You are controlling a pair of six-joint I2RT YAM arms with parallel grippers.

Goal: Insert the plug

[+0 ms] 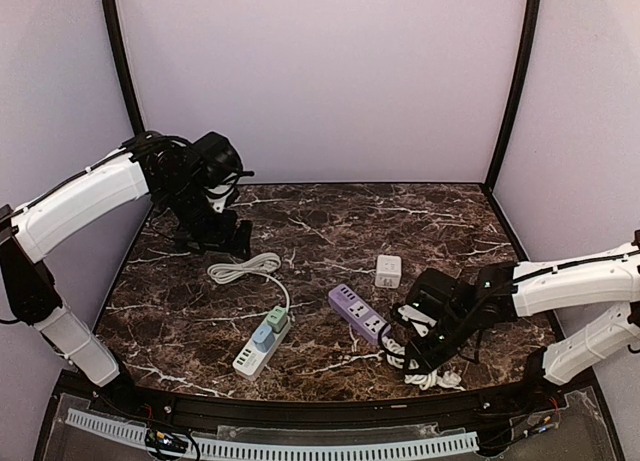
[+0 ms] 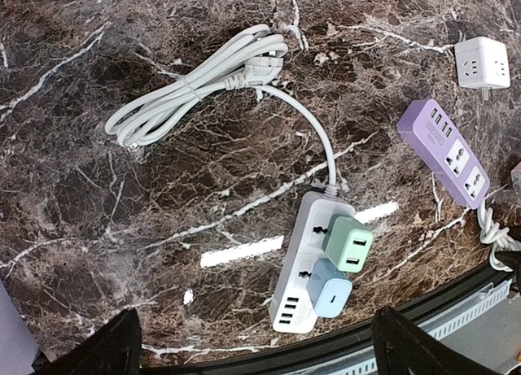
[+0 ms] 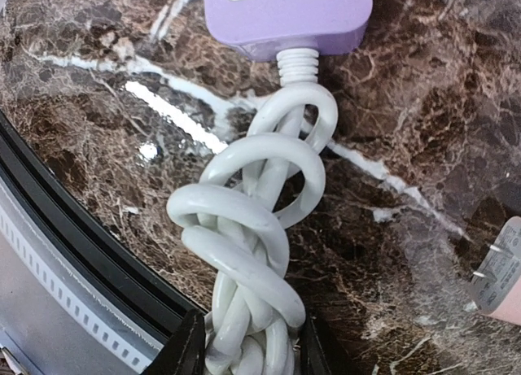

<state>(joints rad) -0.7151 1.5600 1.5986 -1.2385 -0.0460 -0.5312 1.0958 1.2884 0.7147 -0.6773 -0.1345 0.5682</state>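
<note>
The left end effector (image 2: 260, 346) hung spread above the white power strip (image 2: 295, 298), which carried green (image 2: 348, 243) and blue (image 2: 332, 288) adapters. The right end effector (image 3: 248, 351) pinched the purple power strip's (image 1: 358, 312) coiled cord (image 3: 252, 228); the pink plug (image 3: 498, 269) lay on the bench (image 1: 330, 221) beside it

Two adapters (image 1: 270, 326) sit plugged into the loaded power strip (image 1: 248, 361) on the surface (image 1: 330, 221). Behind that strip lies its coiled cord (image 1: 243, 269). To its right lies the second power strip (image 1: 358, 312). Farther right and behind stands the cube socket (image 1: 388, 271). Farthest right lies a knotted cord (image 1: 425, 378).
</note>
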